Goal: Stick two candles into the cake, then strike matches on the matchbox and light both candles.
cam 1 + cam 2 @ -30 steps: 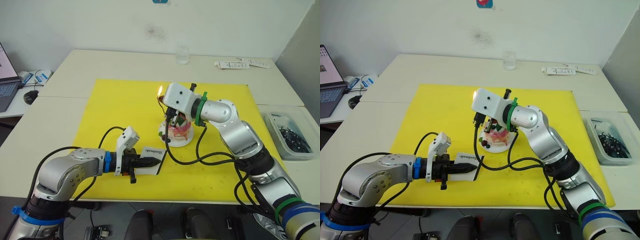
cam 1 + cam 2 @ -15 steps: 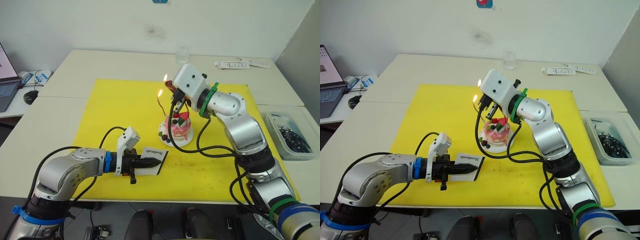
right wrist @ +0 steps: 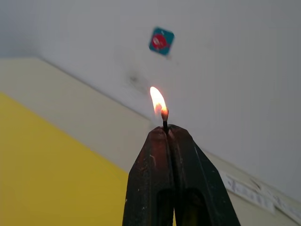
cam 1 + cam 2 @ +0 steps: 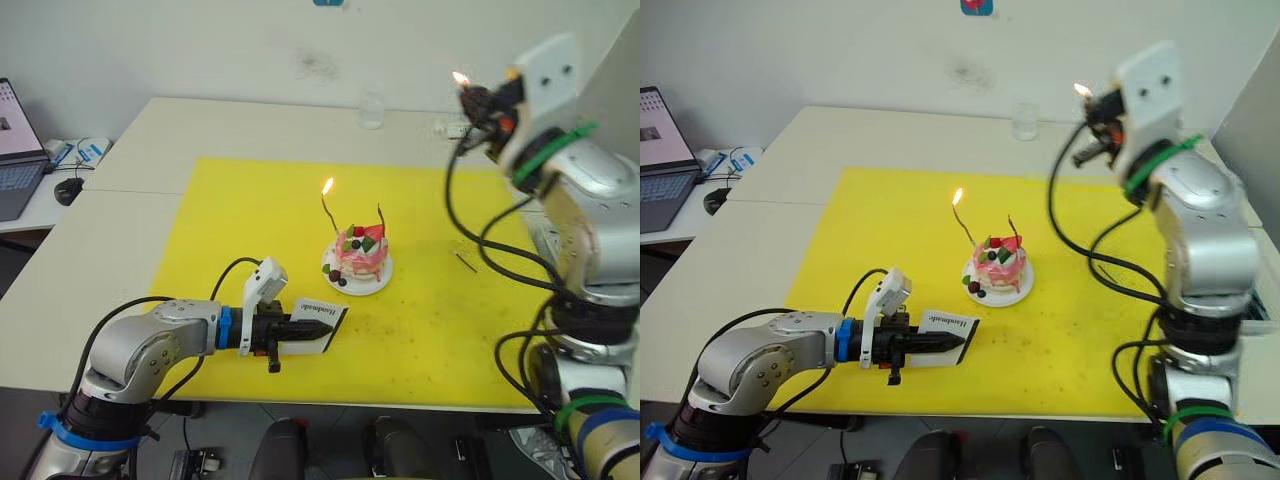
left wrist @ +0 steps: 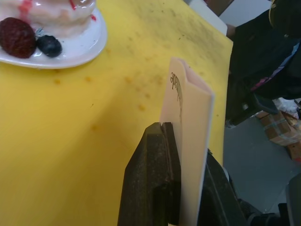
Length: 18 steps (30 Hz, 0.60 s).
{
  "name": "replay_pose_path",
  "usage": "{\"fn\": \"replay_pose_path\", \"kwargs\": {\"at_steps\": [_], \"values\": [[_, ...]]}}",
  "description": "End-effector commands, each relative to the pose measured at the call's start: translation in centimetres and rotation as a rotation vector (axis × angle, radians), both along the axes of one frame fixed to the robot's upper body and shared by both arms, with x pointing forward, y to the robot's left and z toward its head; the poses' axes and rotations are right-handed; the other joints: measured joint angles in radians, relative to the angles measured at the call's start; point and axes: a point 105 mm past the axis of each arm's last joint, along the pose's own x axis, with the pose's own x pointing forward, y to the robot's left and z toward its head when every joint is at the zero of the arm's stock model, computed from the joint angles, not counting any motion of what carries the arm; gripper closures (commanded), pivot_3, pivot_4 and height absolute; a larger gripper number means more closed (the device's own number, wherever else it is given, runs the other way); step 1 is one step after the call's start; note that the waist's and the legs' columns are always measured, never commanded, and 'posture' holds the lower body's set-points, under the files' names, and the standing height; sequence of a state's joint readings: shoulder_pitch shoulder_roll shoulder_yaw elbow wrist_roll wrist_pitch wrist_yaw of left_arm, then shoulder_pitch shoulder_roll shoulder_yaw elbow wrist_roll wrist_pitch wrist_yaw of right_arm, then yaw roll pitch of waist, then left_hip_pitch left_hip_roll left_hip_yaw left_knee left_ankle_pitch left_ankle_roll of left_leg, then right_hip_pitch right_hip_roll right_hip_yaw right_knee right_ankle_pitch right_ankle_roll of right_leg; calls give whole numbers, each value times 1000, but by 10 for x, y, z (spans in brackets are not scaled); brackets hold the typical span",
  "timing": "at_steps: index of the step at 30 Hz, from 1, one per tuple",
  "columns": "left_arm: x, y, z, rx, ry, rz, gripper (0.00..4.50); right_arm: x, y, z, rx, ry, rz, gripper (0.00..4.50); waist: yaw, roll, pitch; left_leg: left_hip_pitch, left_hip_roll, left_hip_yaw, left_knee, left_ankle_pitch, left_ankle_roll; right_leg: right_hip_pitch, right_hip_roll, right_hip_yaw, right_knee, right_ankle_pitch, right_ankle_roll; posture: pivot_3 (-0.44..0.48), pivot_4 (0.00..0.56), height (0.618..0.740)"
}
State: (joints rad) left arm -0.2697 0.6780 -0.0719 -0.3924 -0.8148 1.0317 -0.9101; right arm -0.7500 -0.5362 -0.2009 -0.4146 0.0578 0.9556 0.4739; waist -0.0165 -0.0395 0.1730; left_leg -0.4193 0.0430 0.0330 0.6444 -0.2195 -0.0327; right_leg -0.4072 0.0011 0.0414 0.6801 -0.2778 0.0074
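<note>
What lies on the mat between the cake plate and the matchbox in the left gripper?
Nothing: bare yellow mat separates the cake plate from the matchbox, seen in both eye views.

Pale table (image 4: pixel 120 290) under yellow mat (image 4: pixel 250 220); mat bears cake plate (image 4: pixel 385 277), probably spare match (image 4: pixel 465 262).

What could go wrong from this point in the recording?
The match in the right pincer burns almost at the fingertips, so flame may reach them. The right candle looks unlit; the match may die before returning to it. The lit candle leans and could drip onto the cake.
</note>
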Motion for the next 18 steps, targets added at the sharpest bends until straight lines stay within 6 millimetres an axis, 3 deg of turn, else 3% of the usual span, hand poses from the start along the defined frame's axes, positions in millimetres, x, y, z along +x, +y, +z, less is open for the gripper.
{"fn": "replay_pose_path", "kwargs": {"at_steps": [1,5,8,13,18], "values": [[-9,-14,10,-45,-17,-71,4500,-24,-53,3,-38,-28,-195,4463,-1,0,0,0,0,0,0,0,0,0,0,0,0,0,0,0,150,740],[-12,-21,11,-69,-4,-95,4500,-46,-102,-21,-99,45,-373,4463,-6,1,0,1,2,-1,0,0,0,0,3,0,1,-3,5,0,150,740],[-15,-26,10,-81,6,-109,4500,-57,-126,-45,-110,113,-455,4463,-15,1,0,1,3,-1,0,0,0,0,6,1,1,-3,5,0,150,740],[-17,-27,6,-84,17,-109,4500,-64,-144,-90,-48,241,-504,4463,-19,2,0,3,3,-1,0,0,0,1,9,2,2,-3,5,0,150,740],[-19,-28,4,-88,22,-105,4500,-58,-155,-116,-14,302,-550,4463,-17,3,-1,4,4,-1,1,0,0,1,11,3,2,-2,4,0,150,740]]}}
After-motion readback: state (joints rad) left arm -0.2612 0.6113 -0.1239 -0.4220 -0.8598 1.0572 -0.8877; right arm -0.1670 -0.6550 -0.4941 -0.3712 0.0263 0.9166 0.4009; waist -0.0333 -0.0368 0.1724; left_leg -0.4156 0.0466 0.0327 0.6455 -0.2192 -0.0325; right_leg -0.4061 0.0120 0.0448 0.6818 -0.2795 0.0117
